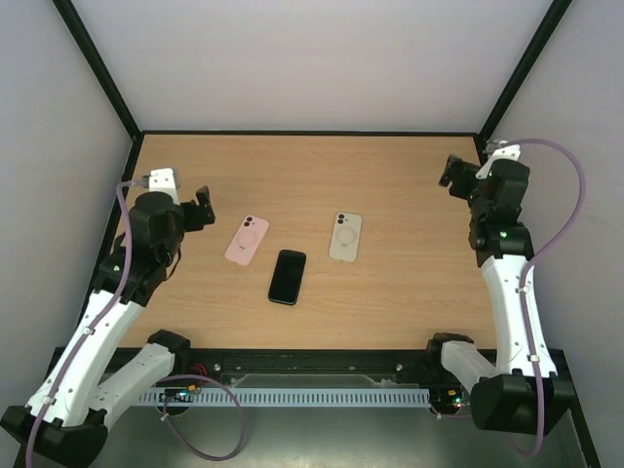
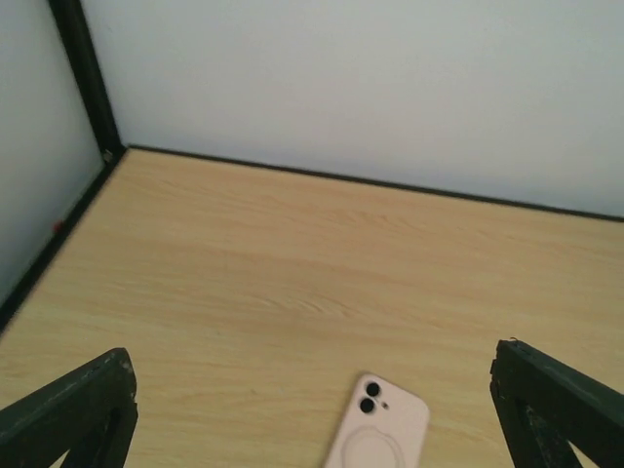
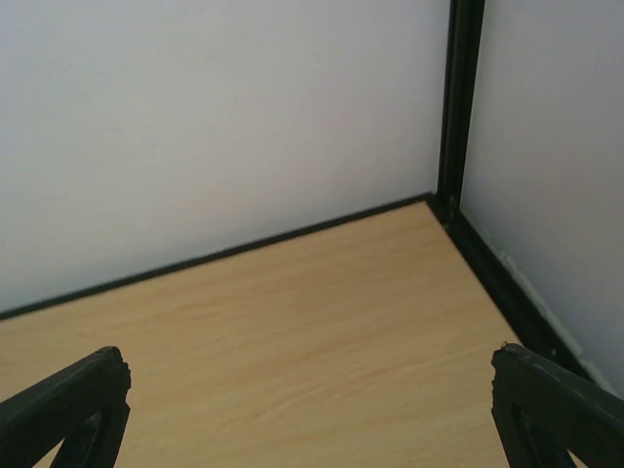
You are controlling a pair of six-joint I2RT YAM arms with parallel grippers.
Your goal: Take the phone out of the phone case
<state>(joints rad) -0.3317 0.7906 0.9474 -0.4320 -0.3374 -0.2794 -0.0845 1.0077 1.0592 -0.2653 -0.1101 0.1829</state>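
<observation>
A pink phone case (image 1: 247,240) lies back up on the wooden table, its camera lenses showing. A beige case (image 1: 345,236) lies back up to its right. A bare black phone (image 1: 288,276) lies flat between and in front of them. My left gripper (image 1: 200,208) hangs open and empty above the table, left of the pink case. In the left wrist view the left gripper (image 2: 312,409) is wide open, with the pink case (image 2: 382,431) at the bottom edge. My right gripper (image 1: 453,174) is open and empty at the far right; the right wrist view (image 3: 310,390) shows only bare table.
White walls with black corner posts (image 1: 97,68) enclose the table on three sides. A black rail (image 1: 312,366) and a cable tray run along the near edge between the arm bases.
</observation>
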